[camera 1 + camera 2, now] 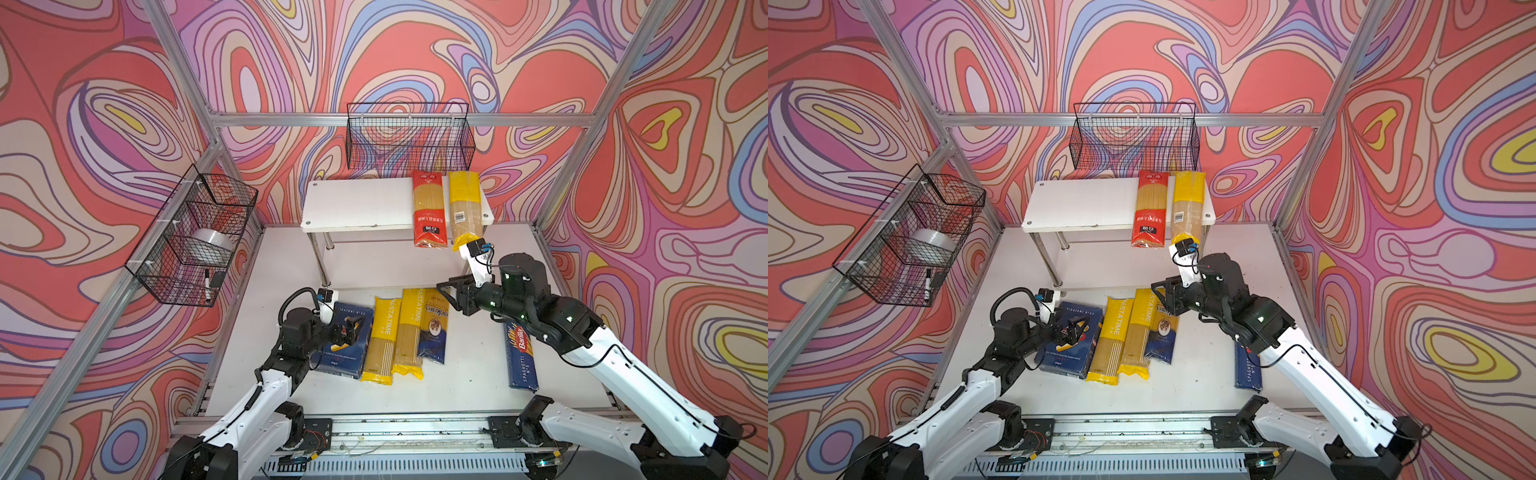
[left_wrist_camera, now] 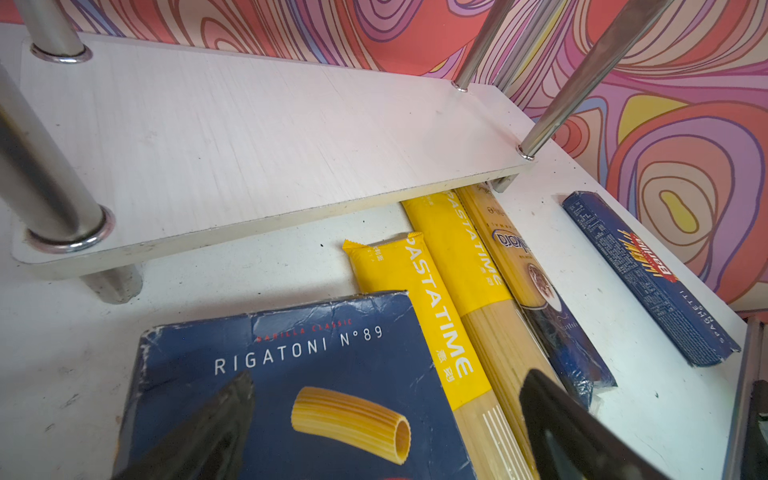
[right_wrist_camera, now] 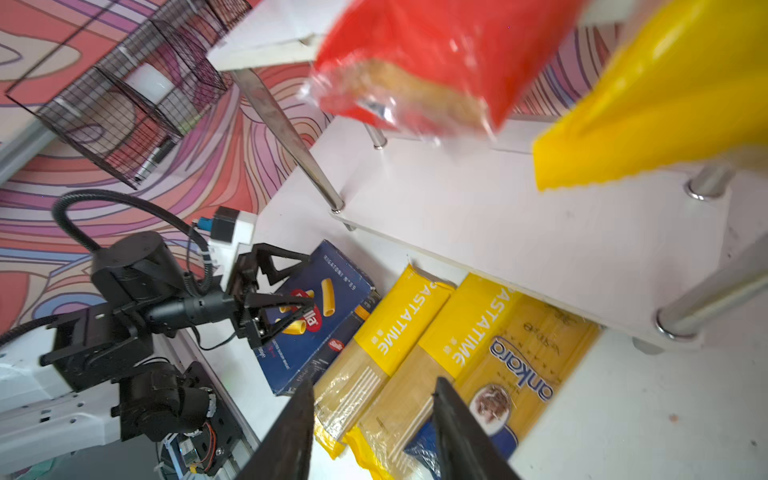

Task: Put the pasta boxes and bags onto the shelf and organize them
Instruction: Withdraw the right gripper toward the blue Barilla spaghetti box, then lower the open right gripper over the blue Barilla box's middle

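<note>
a: right gripper hangs jaws apart, nothing in them, over the ankara bag, lower centre of a top view. grabbing that next?
b: probably. i'd pinch it mid-length so it doesn't sag. left gripper is spread and empty, tilted down over the rigatoni box. red bag and yellow bag lie on the shelf, upper centre.

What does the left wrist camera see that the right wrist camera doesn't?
Only the left wrist camera sees the long blue spaghetti box. Only the right wrist camera sees the red bag and a yellow bag sticking out over the shelf's top board, plus the wire basket. Both see the rigatoni box, the two Pastatime bags, the ankara bag and the shelf's lower board.
</note>
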Available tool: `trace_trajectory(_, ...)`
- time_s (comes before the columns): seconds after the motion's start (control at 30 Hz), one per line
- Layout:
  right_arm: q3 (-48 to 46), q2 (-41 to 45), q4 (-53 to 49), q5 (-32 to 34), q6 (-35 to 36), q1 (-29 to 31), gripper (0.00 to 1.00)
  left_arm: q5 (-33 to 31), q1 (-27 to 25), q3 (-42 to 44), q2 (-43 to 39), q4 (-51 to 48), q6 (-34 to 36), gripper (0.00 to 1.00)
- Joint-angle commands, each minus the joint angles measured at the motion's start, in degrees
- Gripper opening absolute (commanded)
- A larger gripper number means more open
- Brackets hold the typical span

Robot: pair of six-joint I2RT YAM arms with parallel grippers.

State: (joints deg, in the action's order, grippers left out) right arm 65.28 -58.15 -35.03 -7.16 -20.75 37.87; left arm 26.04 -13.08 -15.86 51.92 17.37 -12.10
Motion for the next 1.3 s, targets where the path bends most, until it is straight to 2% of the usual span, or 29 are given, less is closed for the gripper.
trace_trajectory(0.0, -6.57, 1.89, 0.82, 6.78, -9.59, 0.11, 0.50, -0.24, -0.14, -0.84, 0.28, 0.97, 0.06, 1.00)
trace_trajectory(0.1, -11.45, 3.23, -1.27, 9.65, -14.80, 0.10, 0.52, -0.05, -0.19, -1.01, 0.70, 0.98, 0.14, 1.00)
trace_trajectory(0.23, -15.97, 5.41, -6.19, 19.50, -23.03, 0.12, 0.55, 0.01, -0.17, -1.19, 0.90, 0.75, 0.14, 1.00)
trace_trajectory(0.3, -17.60, 6.07, -6.82, 20.23, -24.22, 0.10, 0.55, -0.01, -0.18, -1.19, 0.90, 0.74, 0.14, 1.00)
trace_trajectory(0.57, -17.70, 1.68, -10.35, 22.48, -24.02, 0.10, 0.61, 0.04, -0.14, -1.21, 1.21, 0.83, 0.14, 1.00)
trace_trajectory(0.77, -20.40, 2.23, -8.86, 24.60, -25.72, 0.10, 0.67, 0.05, -0.19, -1.33, 1.34, 0.83, 0.14, 1.00)
trace_trajectory(0.83, -21.05, 2.35, -8.95, 25.44, -26.46, 0.10, 0.77, 0.06, -0.18, -1.32, 1.25, 0.83, 0.14, 1.00)
trace_trajectory(0.9, -20.43, 1.85, -10.47, 26.15, -27.32, 0.11, 0.81, 0.06, -0.19, -1.27, 1.25, 0.83, 0.10, 1.00)
trace_trajectory(1.03, -18.58, -1.60, -15.07, 27.84, -27.48, 0.03, 0.98, 0.06, -0.19, -1.36, 1.50, 0.87, 0.13, 1.00)
trace_trajectory(1.1, -17.87, -3.70, -15.97, 29.51, -27.85, 0.01, 0.98, 0.14, -0.19, -1.39, 1.60, 0.92, 0.14, 1.00)
trace_trajectory(1.27, -19.74, -6.49, -9.24, 29.83, -27.72, -1.44, 0.98, 0.15, -0.15, -1.55, 1.74, 0.81, 0.23, 1.00)
